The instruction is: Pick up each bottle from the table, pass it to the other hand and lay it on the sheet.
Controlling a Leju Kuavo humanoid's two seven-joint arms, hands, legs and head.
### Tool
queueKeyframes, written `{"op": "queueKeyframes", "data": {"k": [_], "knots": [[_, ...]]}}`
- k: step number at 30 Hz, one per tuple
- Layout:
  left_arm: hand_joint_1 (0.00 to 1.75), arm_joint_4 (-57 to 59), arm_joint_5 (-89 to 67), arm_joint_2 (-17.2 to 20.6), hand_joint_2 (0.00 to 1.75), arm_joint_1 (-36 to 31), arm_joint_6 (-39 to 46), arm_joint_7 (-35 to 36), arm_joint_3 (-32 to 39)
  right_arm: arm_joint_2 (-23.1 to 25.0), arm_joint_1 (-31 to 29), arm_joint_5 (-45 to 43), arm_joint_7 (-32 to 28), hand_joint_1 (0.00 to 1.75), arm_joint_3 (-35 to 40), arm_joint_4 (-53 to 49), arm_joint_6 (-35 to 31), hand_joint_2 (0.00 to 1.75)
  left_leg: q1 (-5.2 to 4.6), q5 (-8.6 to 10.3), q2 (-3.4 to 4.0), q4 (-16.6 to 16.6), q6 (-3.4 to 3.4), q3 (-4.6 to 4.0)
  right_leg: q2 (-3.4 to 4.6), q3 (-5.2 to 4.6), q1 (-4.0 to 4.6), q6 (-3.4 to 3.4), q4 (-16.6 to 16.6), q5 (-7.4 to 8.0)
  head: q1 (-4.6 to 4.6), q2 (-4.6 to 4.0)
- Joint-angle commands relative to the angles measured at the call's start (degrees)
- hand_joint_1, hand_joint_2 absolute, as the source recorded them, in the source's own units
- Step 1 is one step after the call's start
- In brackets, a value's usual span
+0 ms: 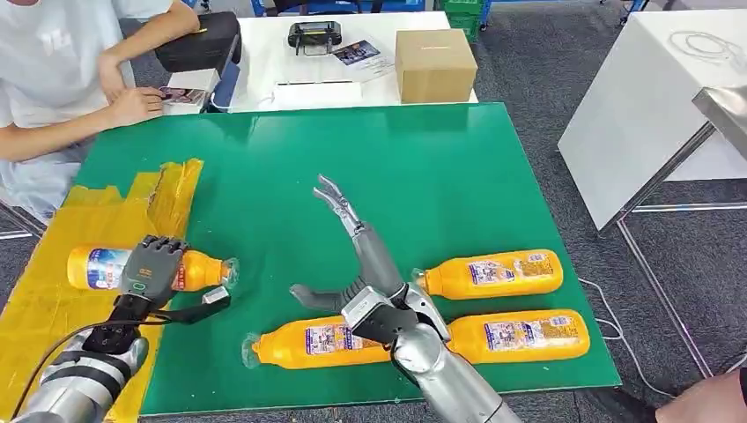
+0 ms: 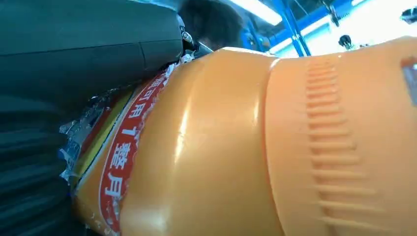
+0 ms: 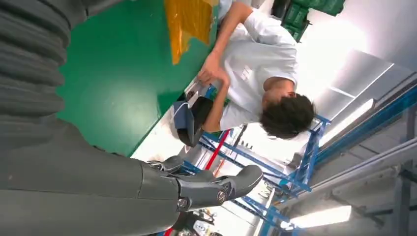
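three orange bottles lie on their sides on the green desk (image 1: 423, 167) and a fourth is held above it, each with a clear cap and a label band around the middle. the fourth, the held bottle (image 1: 198, 269), is at the left, its body over the yellow sheet (image 1: 53, 282) and its cap end reaching over the green; the left robot hand (image 1: 148, 269) lies over its middle with fingers curled around it. the other three are on the near right: the far right bottle (image 1: 493, 274), the near right bottle (image 1: 528, 337) just in front of it, and the near middle bottle (image 1: 308, 343) to their left, partly behind the right forearm. the right robot hand (image 1: 352, 251) hangs above the desk between these, fingers stretched out far and thumb spread sideways, holding nothing. there is one yellow sheet, crumpled along the left edge. at the far left a person (image 1: 62, 70) in a white shirt leans on a white table that carries one cardboard box (image 1: 434, 63), a black case (image 1: 198, 40) and a small black device (image 1: 314, 35). the left wrist view adds the held bottle's ribbed orange shoulder and a red label edge with white chinese characters, among them 月, pressed against the dark palm. the right wrist view adds the spread fingertips (image 3: 231, 184) against blue shelving, with nothing between them. the labels in the head view are too small to read.
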Motion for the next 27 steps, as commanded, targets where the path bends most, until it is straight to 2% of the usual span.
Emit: {"op": "queueKeyframes", "data": {"k": [1, 3, 4, 5, 6, 7, 26, 27], "knots": [[1.75, 15.74, 0.93, -3.28, 1.75, -5.15, -0.09, -3.66, 8.12, -1.30, -2.76, -0.58, 0.08, 0.00, 2.01, 3.76, -0.74, 1.75, 0.05, -0.08, -0.01, -0.01, 0.07, 0.22, -0.09, 0.30, 0.07, -0.04, -0.09, -0.06, -0.02, 0.00], [1.75, 17.78, 1.96, -3.39, 1.75, -5.49, -0.09, -4.58, 9.15, -1.23, -2.82, -0.55, 0.14, 0.00, 1.86, 3.96, -0.72, 1.75, -0.01, -0.04, 0.06, -0.06, 0.04, 0.21, 0.02, 0.22, 0.01, -0.03, -0.08, -0.02, 0.00, 0.00], [1.59, 17.78, 1.96, -3.39, 1.75, -5.49, -0.09, -4.58, 9.15, -1.23, -2.82, -0.55, 0.14, 0.00, 1.86, 3.96, -0.72, 1.75, 0.01, -0.05, 0.06, -0.06, 0.05, 0.24, 0.01, 0.28, 0.03, -0.04, -0.09, -0.02, 0.00, 0.00], [0.66, 19.30, 2.92, -3.55, 1.75, -5.77, -0.16, -5.31, 10.06, -1.19, -2.81, -0.49, 0.20, 0.00, 1.74, 4.07, -0.73, 1.75, 0.02, -0.06, 0.07, -0.05, 0.05, 0.24, 0.01, 0.28, 0.04, -0.05, -0.09, -0.03, -0.02, 0.00], [0.44, 19.48, 3.10, -3.57, 1.75, -5.77, -0.32, -5.46, 10.20, -1.22, -2.80, -0.49, 0.20, 0.00, 1.72, 4.09, -0.73, 1.75, -0.01, -0.04, 0.05, -0.05, 0.03, 0.21, 0.02, 0.22, 0.01, -0.02, -0.05, -0.02, 0.00, 0.00], [0.00, 19.62, 3.25, -3.55, 1.75, -5.77, -0.40, -5.66, 10.28, -1.22, -2.80, -0.48, 0.21, 0.00, 1.70, 4.10, -0.72, 1.75, 0.00, -0.05, 0.08, -0.06, 0.04, 0.28, 0.04, 0.27, 0.02, -0.03, -0.08, -0.02, -0.04, 0.00], [0.00, 20.22, 3.45, -3.27, 1.75, -5.57, -1.50, -5.66, 10.78, -1.13, -3.02, -0.08, 0.46, 0.00, 1.48, 4.57, -0.83, 1.75, 0.01, 0.00, 0.11, -0.07, 0.06, 0.40, 0.07, 0.39, 0.03, -0.03, -0.06, 0.04, -0.02, 0.00], [0.00, 19.77, 5.48, -3.50, 1.75, -5.30, -1.73, -8.24, 12.26, -1.06, -3.18, 0.21, 0.58, 0.00, 1.34, 5.02, -0.88, 1.75, -0.01, 0.01, 0.09, -0.06, 0.04, 0.42, 0.07, 0.40, 0.01, -0.02, -0.01, 0.01, 0.00, 0.00]]}}
